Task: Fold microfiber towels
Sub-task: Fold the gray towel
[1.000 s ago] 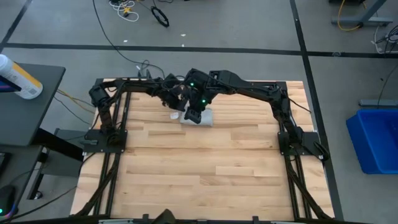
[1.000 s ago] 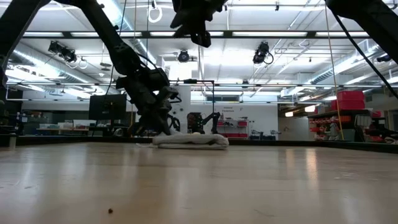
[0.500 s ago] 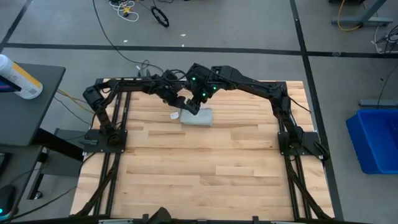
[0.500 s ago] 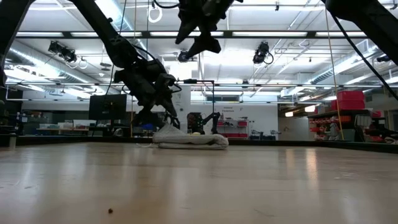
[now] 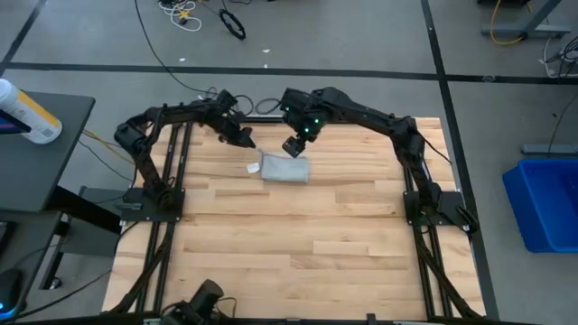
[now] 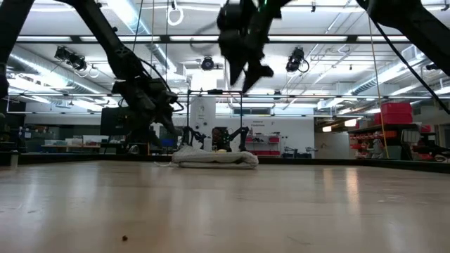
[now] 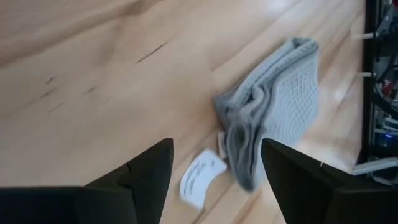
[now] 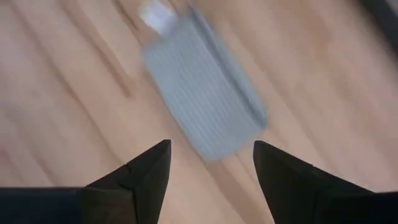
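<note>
A light grey-blue microfiber towel [image 5: 285, 169] lies folded into a small thick packet on the wooden table [image 5: 298, 244], toward its far side. It shows low and flat in the low view [image 6: 215, 159]. Its white tag [image 7: 200, 177] sticks out at the left end. My left gripper [image 5: 244, 137] hangs open above the table, left of and beyond the towel [image 7: 273, 112]. My right gripper [image 5: 291, 145] hangs open just beyond the towel's far edge and well above it [image 8: 205, 99]. Neither touches the cloth.
Black arm frames [image 5: 153, 190] run along the table's left and right sides [image 5: 424, 194]. A blue bin [image 5: 546, 203] stands on the floor to the right, and a dark side table with a bottle [image 5: 27, 113] to the left.
Both grippers have let go of the towel and opened. My left gripper has drawn back toward the table's left and far edge, my right toward the far edge. The towel stays where it was, folded flat.
</note>
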